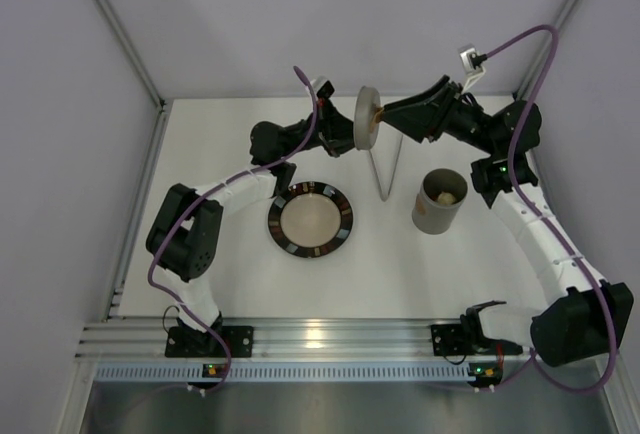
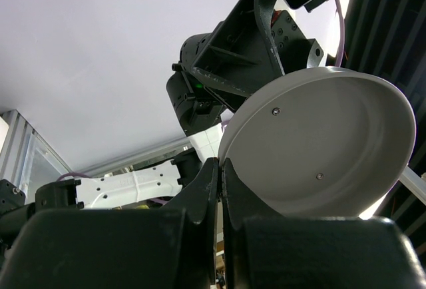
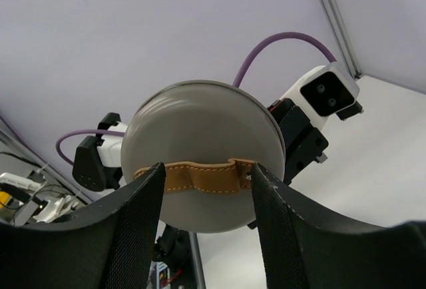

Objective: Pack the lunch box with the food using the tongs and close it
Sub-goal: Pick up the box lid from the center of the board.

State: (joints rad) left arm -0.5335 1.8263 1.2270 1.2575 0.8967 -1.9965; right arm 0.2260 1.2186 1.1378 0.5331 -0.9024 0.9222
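Note:
The round grey lid (image 1: pixel 366 119) hangs on edge above the back of the table, held by my left gripper only. My left gripper (image 2: pixel 221 162) is shut on the rim of the lid (image 2: pixel 326 142), whose hollow underside faces its camera. My right gripper (image 3: pixel 206 167) is part open at the two ends of the tan leather strap (image 3: pixel 200 177) on the lid's top (image 3: pixel 200 122), and the strap is buckled between the fingers. The lunch box (image 1: pixel 439 202) stands open at the right with food (image 1: pixel 447 194) inside. The tongs (image 1: pixel 385 169) lie on the table under the lid.
A flat dark-rimmed plate (image 1: pixel 345 216) with a cream centre sits mid-table, left of the lunch box. White walls enclose the table at the back and both sides. Purple cables loop over both arms.

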